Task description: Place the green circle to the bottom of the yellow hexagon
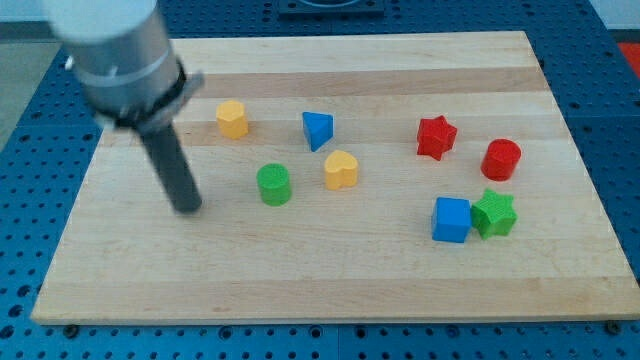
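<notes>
The arm's upper body is blurred and cut off by the view's top left corner, so only a grey housing and the dark rod below it can be made out. There are no jaws to speak of here, only that rod; my tip [188, 208] rests on the wooden board [330, 290], to the view's left of the green circle [273, 185] and apart from it, with bare wood between them. Whether the tip presses on the wood or hangs just above it I cannot tell.

Nothing on the board sits inside anything else; every block lies loose on the flat wood, which rests on a blue perforated table [20, 310].

The green circle is a short upright cylinder, bright green, with a round flat top. It stands left of the board's middle, below and to the right of the yellow hexagon [232, 118], not straight beneath it. Just to its right, near but not touching, is a yellow heart [340, 170], and a blue triangle [318, 130] lies above that.

Over on the view's right are a red star [436, 137] and a red cylinder [501, 159], and lower down a blue cube [451, 219] with a green star [493, 213] touching its right side.
</notes>
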{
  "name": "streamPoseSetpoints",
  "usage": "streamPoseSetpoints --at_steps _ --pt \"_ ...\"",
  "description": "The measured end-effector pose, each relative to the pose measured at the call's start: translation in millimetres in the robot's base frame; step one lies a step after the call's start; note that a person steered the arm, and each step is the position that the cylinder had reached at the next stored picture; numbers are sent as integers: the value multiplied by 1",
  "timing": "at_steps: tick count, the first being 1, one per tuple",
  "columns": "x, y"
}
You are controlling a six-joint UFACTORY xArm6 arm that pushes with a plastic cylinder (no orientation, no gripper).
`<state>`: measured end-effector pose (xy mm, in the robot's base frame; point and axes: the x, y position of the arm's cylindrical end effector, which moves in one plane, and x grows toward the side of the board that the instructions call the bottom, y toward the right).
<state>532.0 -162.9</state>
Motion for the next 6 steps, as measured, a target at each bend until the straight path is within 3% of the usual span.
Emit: streamPoseSetpoints --at_steps 1,2,3,4,5,6 --pt "31 83" --pt "-24 137" --pt "-27 133" --pt "-53 88" --pt "-135 49" --pt "-178 43"
